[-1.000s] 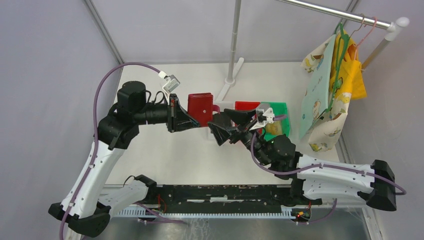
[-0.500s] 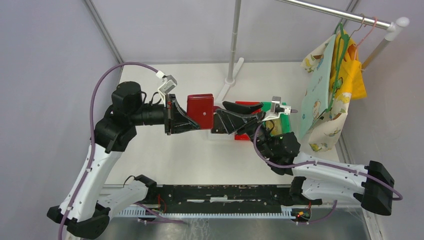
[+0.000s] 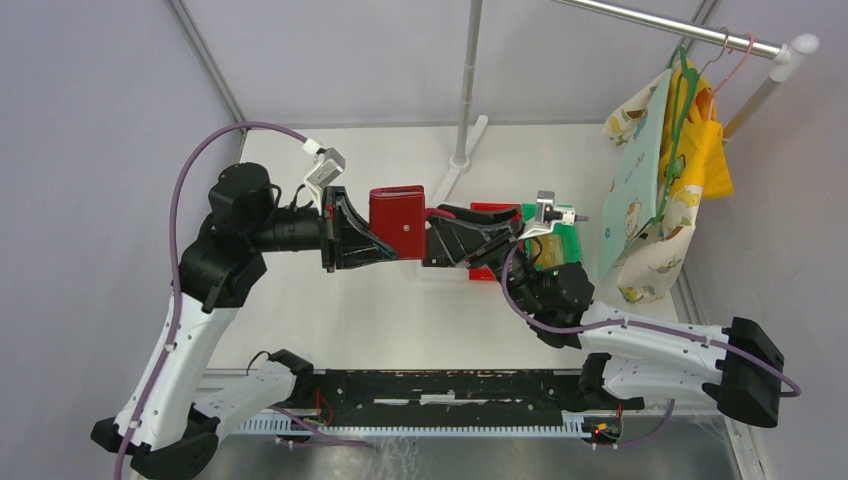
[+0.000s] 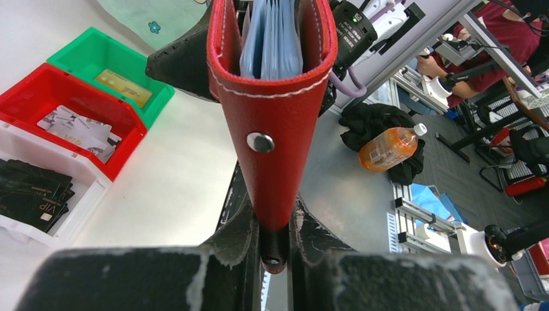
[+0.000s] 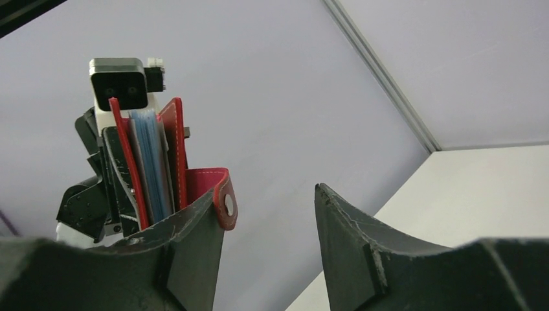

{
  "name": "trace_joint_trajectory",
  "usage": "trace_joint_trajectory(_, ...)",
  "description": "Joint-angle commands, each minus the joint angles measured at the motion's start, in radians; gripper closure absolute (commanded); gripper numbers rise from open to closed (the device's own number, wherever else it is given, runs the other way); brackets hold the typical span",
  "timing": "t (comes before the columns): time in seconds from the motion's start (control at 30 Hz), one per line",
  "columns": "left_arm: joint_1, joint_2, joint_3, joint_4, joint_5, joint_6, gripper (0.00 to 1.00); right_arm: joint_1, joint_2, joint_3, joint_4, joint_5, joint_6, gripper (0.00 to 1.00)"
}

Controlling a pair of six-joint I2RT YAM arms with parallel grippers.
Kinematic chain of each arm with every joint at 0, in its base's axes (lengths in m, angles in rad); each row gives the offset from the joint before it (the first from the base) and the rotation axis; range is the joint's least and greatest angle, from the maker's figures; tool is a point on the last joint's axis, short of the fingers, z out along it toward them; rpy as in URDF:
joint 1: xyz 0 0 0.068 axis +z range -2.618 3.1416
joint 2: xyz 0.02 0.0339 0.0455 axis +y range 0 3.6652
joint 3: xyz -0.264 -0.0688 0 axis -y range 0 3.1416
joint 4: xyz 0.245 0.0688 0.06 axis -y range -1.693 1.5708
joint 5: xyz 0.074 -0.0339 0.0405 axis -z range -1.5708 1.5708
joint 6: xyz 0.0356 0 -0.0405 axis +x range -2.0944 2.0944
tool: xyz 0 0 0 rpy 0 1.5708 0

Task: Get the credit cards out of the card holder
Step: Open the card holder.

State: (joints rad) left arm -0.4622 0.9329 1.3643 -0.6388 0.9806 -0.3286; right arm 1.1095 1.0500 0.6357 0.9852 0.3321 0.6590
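Note:
My left gripper [image 3: 385, 240] is shut on the fold of the red card holder [image 3: 398, 215] and holds it above the table. In the left wrist view the card holder [image 4: 272, 110] stands between my fingers [image 4: 239, 233] with its grey-blue pockets [image 4: 272, 39] facing away. My right gripper [image 3: 432, 238] is closing at the holder's open edge. In the right wrist view one right finger [image 5: 191, 249] lies against the red snap tab [image 5: 220, 191]. Dark credit cards [image 4: 29, 191], silvery-grey cards [image 4: 74, 129] and a golden card [image 4: 125, 87] lie in bins.
A white bin [image 4: 84, 204], a red bin [image 4: 39, 81] and a green bin [image 4: 90, 42] stand side by side under the right gripper. A metal pole [image 3: 465, 80] stands behind. Cloth bags [image 3: 660, 170] hang from a rail at the right.
My right gripper has risen and is closing at the holder's open edge. My left arm has raised the holder slightly.

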Motion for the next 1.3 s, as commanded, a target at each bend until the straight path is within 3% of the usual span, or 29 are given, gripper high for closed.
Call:
trace_joint_trajectory(0.0, -0.004, -0.017, 0.039, 0.062, 0.047, -0.046, 0.98, -0.005, 0.027, 0.060, 0.152, -0.121, 0.029, 0.40)
trace_joint_trajectory(0.17, -0.005, -0.015, 0.040, 0.068, 0.051, -0.048, 0.98, -0.008, 0.054, 0.066, 0.242, -0.204, 0.087, 0.44)
trace_joint_trajectory(0.33, -0.005, -0.016, 0.045, 0.072, 0.059, -0.049, 0.98, -0.008, 0.041, 0.099, 0.168, -0.191, 0.063, 0.70)
trace_joint_trajectory(0.5, -0.005, -0.026, 0.029, 0.087, 0.082, -0.050, 0.98, -0.010, 0.001, 0.074, 0.145, -0.123, 0.045, 0.77)
trace_joint_trajectory(0.6, -0.005, -0.031, 0.018, 0.086, 0.083, -0.046, 0.98, -0.013, -0.021, 0.059, 0.135, -0.109, 0.031, 0.87)
trace_joint_trajectory(0.7, -0.004, -0.036, 0.007, 0.087, 0.069, -0.025, 0.88, -0.014, -0.041, 0.077, 0.066, -0.121, -0.008, 1.00)
trace_joint_trajectory(0.77, -0.005, -0.041, 0.003, 0.087, 0.055, -0.021, 0.80, -0.013, -0.055, 0.092, 0.010, -0.121, -0.037, 1.00)
trace_joint_trajectory(0.8, -0.004, -0.042, 0.000, 0.086, 0.048, -0.016, 0.66, -0.013, -0.065, 0.095, -0.010, -0.127, -0.046, 1.00)
trace_joint_trajectory(0.83, -0.004, -0.043, -0.001, 0.078, 0.041, 0.000, 0.57, -0.013, -0.071, 0.104, -0.036, -0.132, -0.060, 1.00)
trace_joint_trajectory(0.93, -0.004, -0.048, -0.011, 0.070, 0.010, 0.012, 0.47, -0.014, -0.085, 0.157, -0.168, -0.142, -0.095, 1.00)
trace_joint_trajectory(1.03, -0.004, -0.056, -0.033, 0.068, -0.013, 0.024, 0.19, -0.013, -0.080, 0.214, -0.262, -0.176, -0.125, 1.00)
trace_joint_trajectory(1.13, -0.004, -0.069, -0.060, 0.048, -0.073, 0.081, 0.13, -0.013, -0.064, 0.314, -0.420, -0.228, -0.190, 1.00)
trace_joint_trajectory(1.27, -0.005, -0.081, -0.103, 0.008, -0.129, 0.172, 0.13, -0.011, -0.016, 0.454, -0.634, -0.291, -0.278, 1.00)
